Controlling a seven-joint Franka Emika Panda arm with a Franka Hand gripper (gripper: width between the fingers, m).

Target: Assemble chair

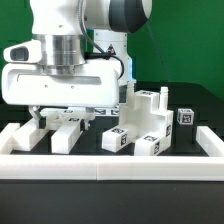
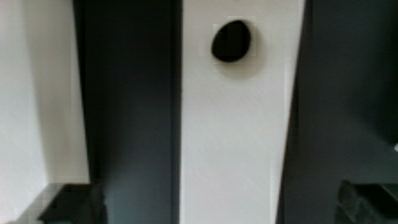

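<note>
The chair is in loose white pieces. In the exterior view a white bar (image 1: 68, 135) lies near the front rail, with a second bar (image 1: 30, 137) beside it toward that view's left. A blocky tagged cluster of chair parts (image 1: 143, 122) stands toward the right. My gripper (image 1: 62, 118) hangs low over the two bars, open. In the wrist view a long white bar (image 2: 231, 130) with a dark oval hole (image 2: 230, 40) runs between my dark fingertips (image 2: 71, 205). My gripper (image 2: 217, 205) straddles it with gaps on both sides. Nothing is held.
A plain white border rail (image 1: 110, 166) runs along the front of the black table, with side rails at both ends. A small tagged cube (image 1: 185, 117) sits at the far right. Another white piece (image 2: 25, 100) shows at the wrist view's edge.
</note>
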